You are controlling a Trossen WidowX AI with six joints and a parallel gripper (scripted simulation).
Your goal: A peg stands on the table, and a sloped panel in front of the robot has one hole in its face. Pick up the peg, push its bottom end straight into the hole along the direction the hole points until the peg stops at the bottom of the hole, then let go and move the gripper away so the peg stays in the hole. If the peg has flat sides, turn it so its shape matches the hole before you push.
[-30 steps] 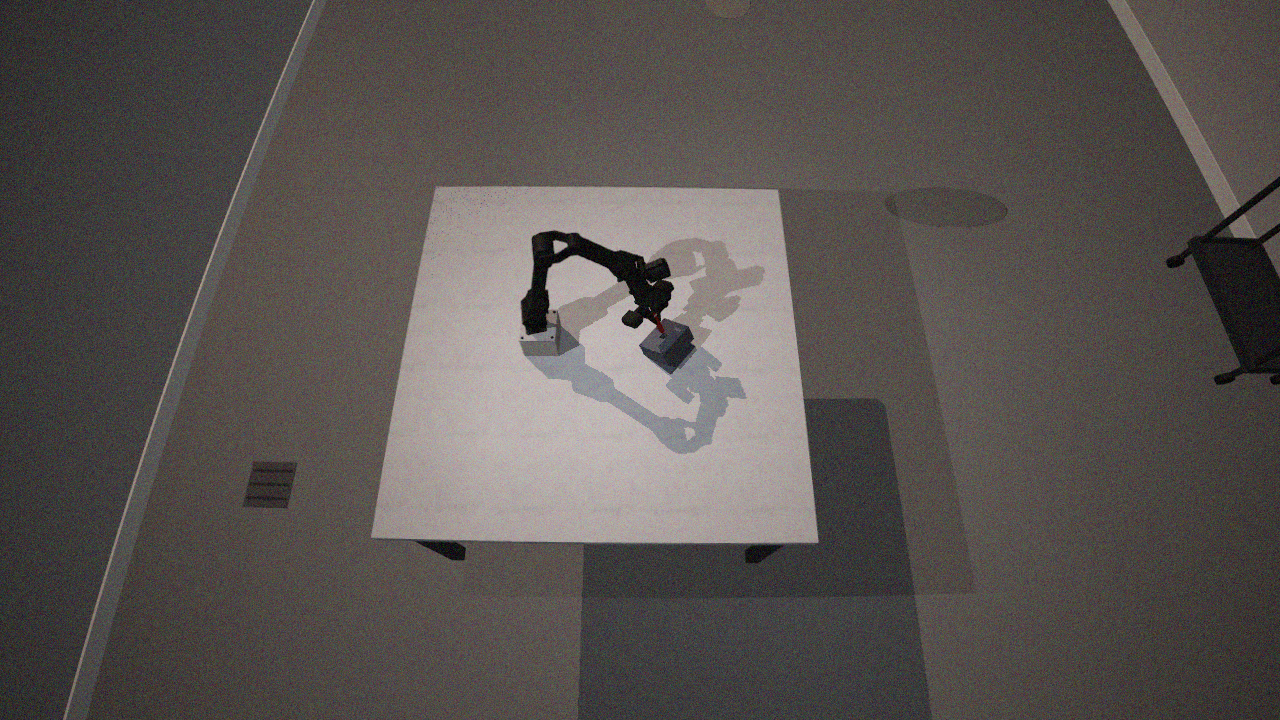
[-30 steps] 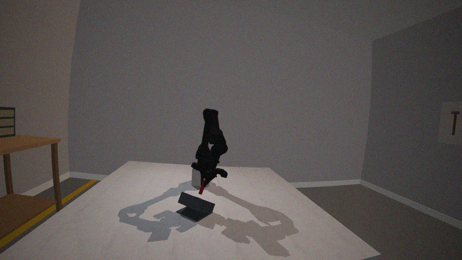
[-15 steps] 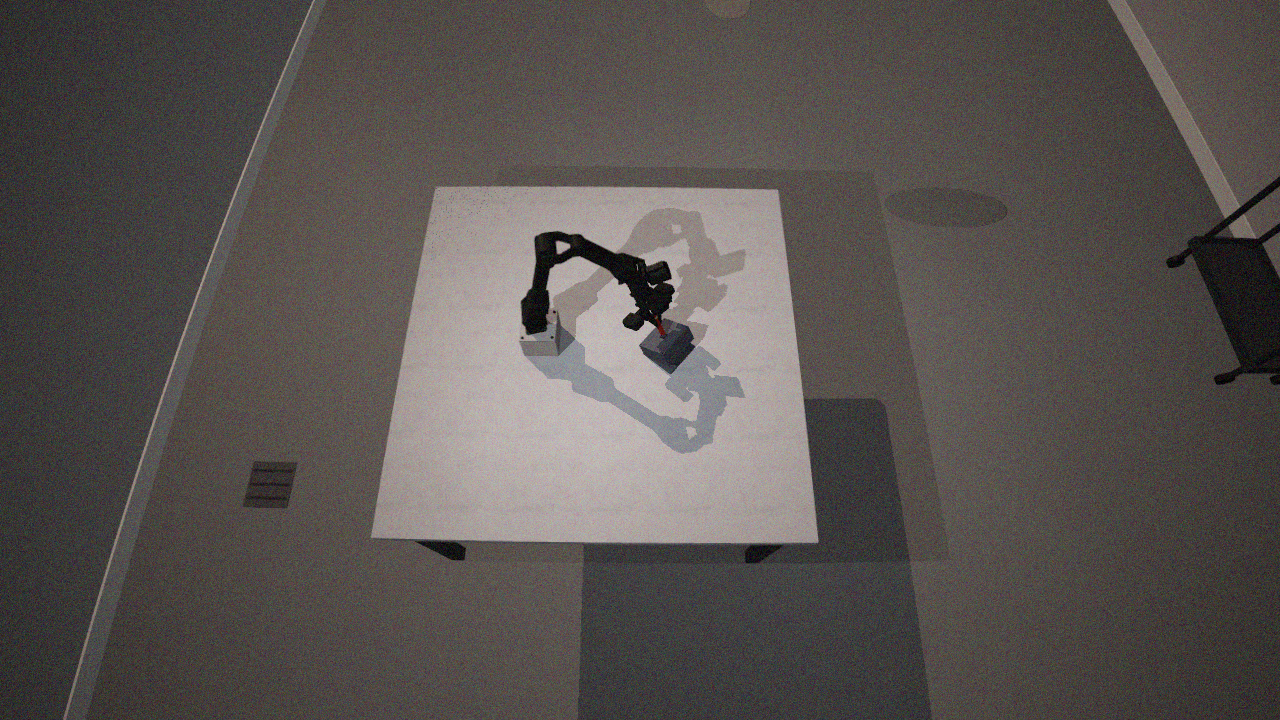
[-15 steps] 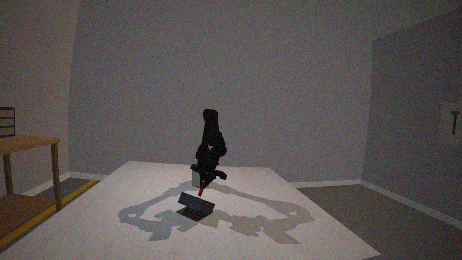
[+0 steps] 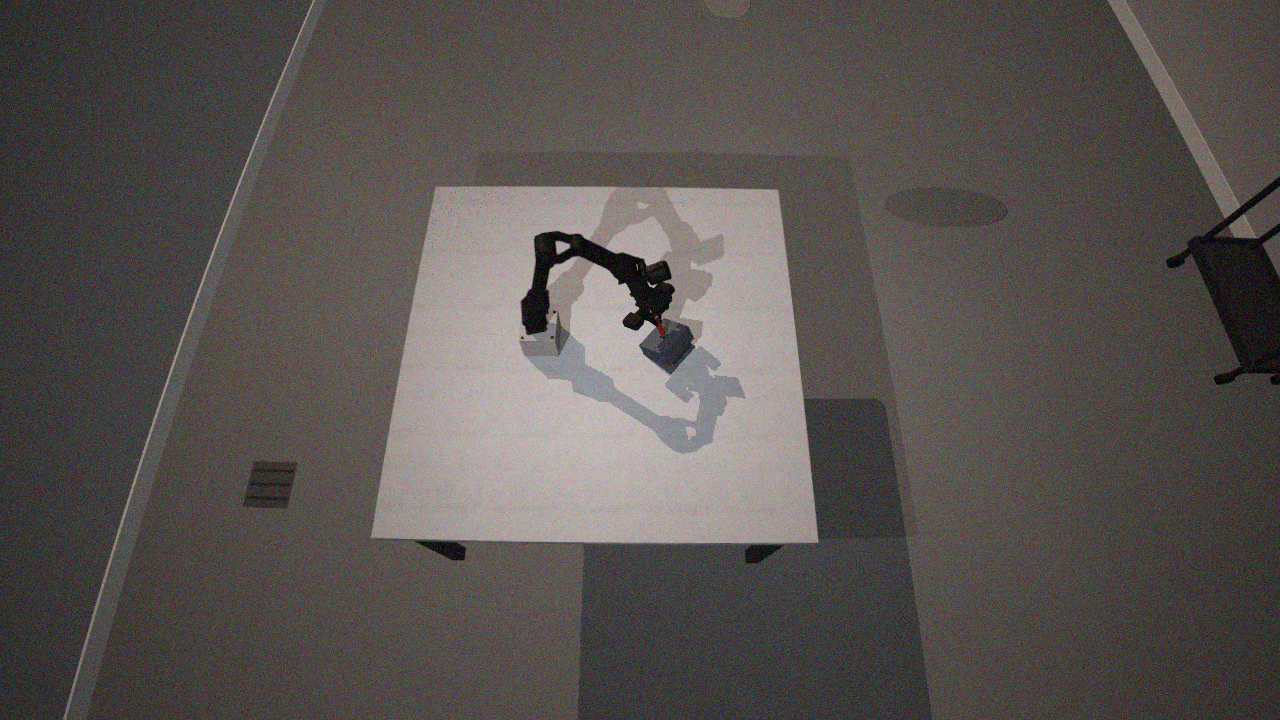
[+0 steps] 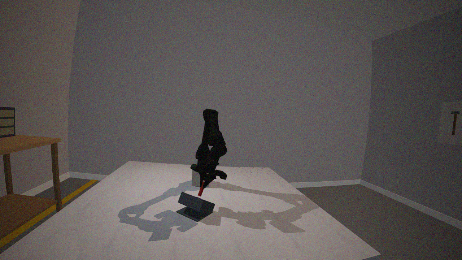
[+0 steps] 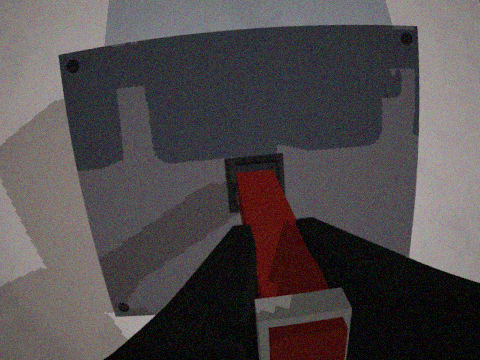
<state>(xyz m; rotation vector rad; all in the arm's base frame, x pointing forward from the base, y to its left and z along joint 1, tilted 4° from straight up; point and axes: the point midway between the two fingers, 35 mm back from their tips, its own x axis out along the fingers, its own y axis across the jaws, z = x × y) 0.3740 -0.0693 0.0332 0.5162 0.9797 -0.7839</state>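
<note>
My gripper (image 7: 273,239) (image 5: 656,315) (image 6: 204,185) is shut on a red square peg (image 7: 262,200) (image 5: 661,327) (image 6: 200,190) with a grey collar near its upper end. The peg is tilted and points down at the sloped panel. The grey-blue panel (image 7: 345,200) (image 5: 675,334) (image 6: 196,202) faces the arm. Its square dark-rimmed hole (image 7: 231,185) shows in the wrist view, with the peg's lower end over it, covering its lower right part. The hole's upper and left edges show beside the peg. Whether the tip is inside the hole or just above it, I cannot tell.
The panel stands on a base plate (image 6: 190,213) on the white table (image 5: 501,465) (image 6: 258,239). The arm's light-grey base block (image 5: 541,343) stands left of the panel in the top view. A wooden bench (image 6: 32,139) is off to the left in the exterior view.
</note>
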